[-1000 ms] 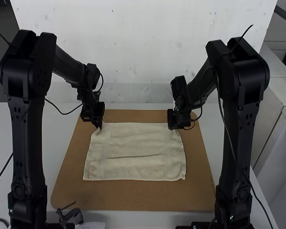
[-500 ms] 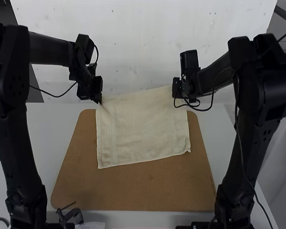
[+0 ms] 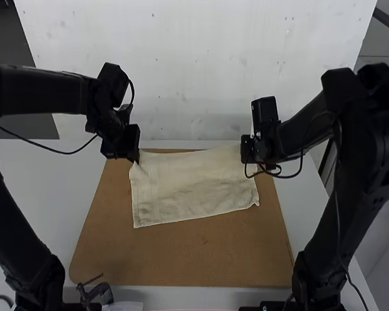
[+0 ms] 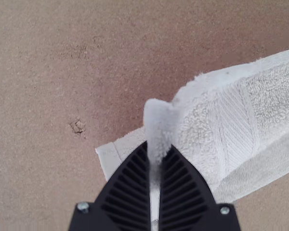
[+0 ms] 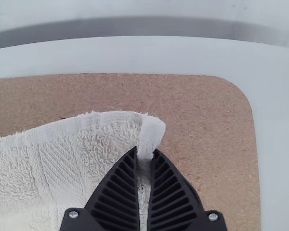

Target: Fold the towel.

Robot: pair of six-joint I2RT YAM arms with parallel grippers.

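The table [image 3: 68, 188] is pale and carries a brown board [image 3: 181, 259]. On the board lies the cream towel [image 3: 194, 191], its near edge down and its far edge held at both ends. The job looks partway at best: both far corners are gripped, but I can't make out a finished fold. Laying the held edge over, letting go and smoothing seem to be left.

The towel sits askew, its near edge slanting, with soft ripples across the middle. Close up it is looped terry with a flat woven band [image 4: 233, 125] near the side; a smoother stretch shows alongside, perhaps another layer.

The left claw [image 4: 159, 148] is closed on one corner, a stub of cloth poking out past its tips. The right claw [image 5: 145, 150] pinches the other, a smaller tuft [image 5: 152, 131] standing up.
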